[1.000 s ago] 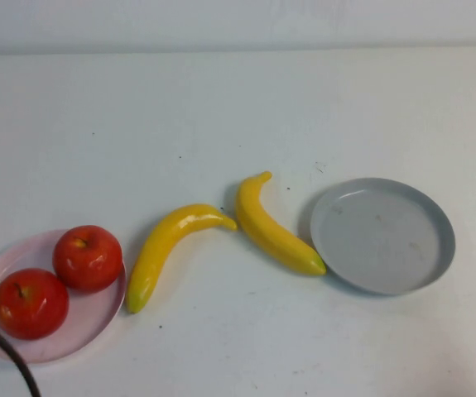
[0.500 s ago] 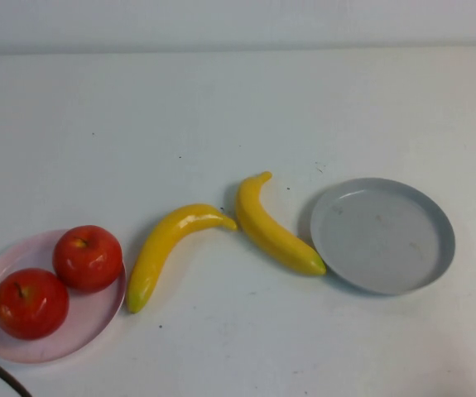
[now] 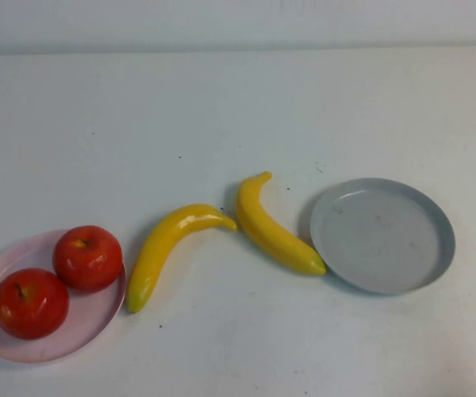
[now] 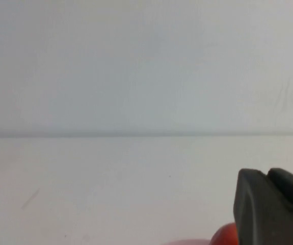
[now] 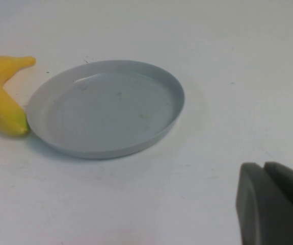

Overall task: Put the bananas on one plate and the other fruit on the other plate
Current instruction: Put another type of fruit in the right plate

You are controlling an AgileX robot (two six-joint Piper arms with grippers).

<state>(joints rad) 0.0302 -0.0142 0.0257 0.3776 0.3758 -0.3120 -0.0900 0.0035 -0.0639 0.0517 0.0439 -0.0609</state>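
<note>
Apples (image 3: 88,257) already on pink plate (image 3: 97,321), both bananas (image 3: 275,231) beside grey plate (image 3: 432,263) on table, so I'd open right gripper (image 5: 264,204), now pressed together like left gripper (image 4: 266,204), and pinch nearest banana mid-body.

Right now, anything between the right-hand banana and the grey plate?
Nothing visible. The banana lies on the table with its green tip against the grey plate rim. Right gripper sits shut on the plate's near side; left gripper shut by the apples.
</note>
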